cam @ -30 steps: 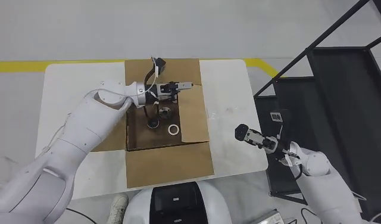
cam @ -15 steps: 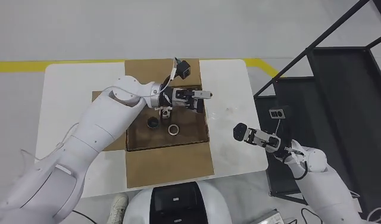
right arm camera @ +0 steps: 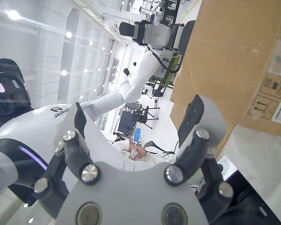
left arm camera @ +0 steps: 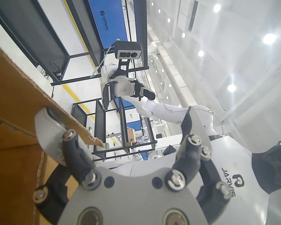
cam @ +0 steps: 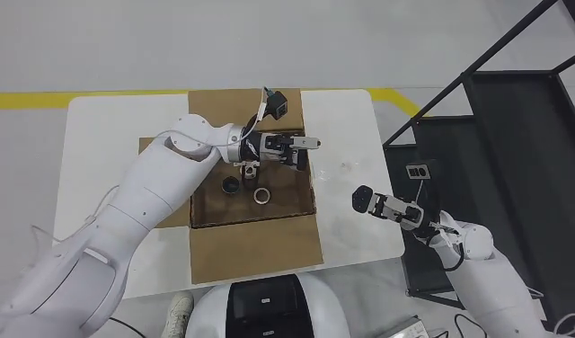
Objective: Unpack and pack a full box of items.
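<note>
Cardboard box [cam: 256, 244] sits open in the middle of the white worktop [cam: 117, 140], its flaps folded out flat on all sides but the right. Inside it, on the brown floor, lie a pale ring [cam: 261, 195] and, just beside it, a dark round item [cam: 231, 185]; a third small item [cam: 249, 169] near them is partly hidden under the left arm, and what it is cannot be told. The left arm stretches across the box, and the left tool [cam: 305, 151] hangs over the box's right wall. In the left wrist view the left tool [left arm camera: 121, 127] has its fingers [left arm camera: 49, 129] spread wide, one of them right at the cardboard edge [left arm camera: 68, 115]; whether it touches cannot be told. The right tool [cam: 362, 199] is well apart from the box, above the worktop's right edge and near a black rack [cam: 485, 158]. In the right wrist view the right tool [right arm camera: 138, 115] is likewise spread, with the box's outer side [right arm camera: 224, 47] beyond it.
</note>
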{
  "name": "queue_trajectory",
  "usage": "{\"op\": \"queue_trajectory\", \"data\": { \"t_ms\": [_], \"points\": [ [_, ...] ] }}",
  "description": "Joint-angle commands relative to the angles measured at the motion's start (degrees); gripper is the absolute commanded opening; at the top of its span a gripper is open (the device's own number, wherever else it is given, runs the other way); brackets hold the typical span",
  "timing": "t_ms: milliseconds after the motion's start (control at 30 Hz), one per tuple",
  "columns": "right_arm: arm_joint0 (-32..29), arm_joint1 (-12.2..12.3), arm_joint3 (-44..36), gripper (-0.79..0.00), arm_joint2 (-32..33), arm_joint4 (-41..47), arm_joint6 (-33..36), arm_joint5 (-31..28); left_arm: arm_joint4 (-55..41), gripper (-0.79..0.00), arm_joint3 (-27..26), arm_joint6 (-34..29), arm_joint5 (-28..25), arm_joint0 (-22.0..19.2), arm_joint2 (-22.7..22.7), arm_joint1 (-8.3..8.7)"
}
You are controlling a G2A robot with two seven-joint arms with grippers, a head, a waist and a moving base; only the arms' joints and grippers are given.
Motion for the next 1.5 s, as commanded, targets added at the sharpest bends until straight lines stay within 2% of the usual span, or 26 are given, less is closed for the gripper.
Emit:
{"op": "queue_trajectory", "data": {
  "t_ms": [0, 100, 200, 300, 533, 667, 800, 900, 967, 1067, 1233, 1367, 1467],
  "points": [
    [0.2, -0.1, -0.8, 0.000, -0.5, -0.5, -0.6, 1.0, 0.4, 0.000, -0.1, 1.2, 0.5, 0.4, -0.3, 0.06],
    [1.2, -0.2, -3.1, 0.000, -2.1, -2.7, -1.4, 2.7, 1.4, 0.000, -0.6, 2.4, 1.1, 0.5, -1.3, 0.08],
    [1.8, -0.4, -4.6, 0.000, -3.6, -3.4, -1.0, 3.6, -2.2, 0.000, 0.9, 1.3, 0.3, 0.8, -1.8, -0.84],
    [2.4, -0.5, -5.6, 0.000, -4.7, -5.0, -0.9, 4.6, -2.9, 0.000, 3.9, 1.3, 0.8, -0.6, 0.0, -2.87],
    [2.7, -0.7, -7.3, 0.000, -6.4, -6.4, -0.8, 5.7, -3.1, 0.000, 11.6, 1.9, 0.9, -3.8, 4.9, -8.78],
    [3.5, -0.8, -5.7, 0.000, -6.4, -8.1, -2.9, 6.1, -3.6, 0.000, 16.2, 1.6, 0.6, -4.7, 6.4, -11.77],
    [3.9, -1.0, -3.5, 0.000, -6.3, -14.5, -9.4, 6.6, -4.5, 0.000, 20.2, -0.8, -1.0, -5.6, 6.3, -13.67],
    [4.1, -1.2, -1.9, 0.000, -6.2, -16.1, -12.8, 7.2, -5.6, 0.000, 22.3, -3.2, -3.0, -5.7, 4.9, -13.98],
    [4.8, -1.3, -0.4, 0.000, -6.2, -18.6, -15.7, 8.1, -6.2, 0.000, 22.7, -5.0, -4.2, -5.3, 3.7, -13.64],
    [6.3, -1.6, 2.2, 0.000, -7.6, -20.3, -18.6, 9.3, -6.3, 0.000, 22.0, -7.3, -5.9, -4.7, 1.2, -12.27],
    [10.1, -2.5, 7.0, 0.000, -11.5, -23.3, -21.7, 10.5, -3.0, 0.000, 17.6, -8.2, -4.9, -2.6, -4.1, -8.02],
    [13.0, -3.1, 10.7, 0.000, -14.6, -27.1, -24.3, 12.0, 1.8, 0.000, 8.1, -6.6, -3.2, 2.2, -11.0, -2.99],
    [14.9, -3.7, 13.1, 0.000, -17.0, -27.2, -24.5, 12.8, 6.5, 0.000, -3.6, -4.1, 0.0, 9.1, -18.8, 1.43]
  ]
}}
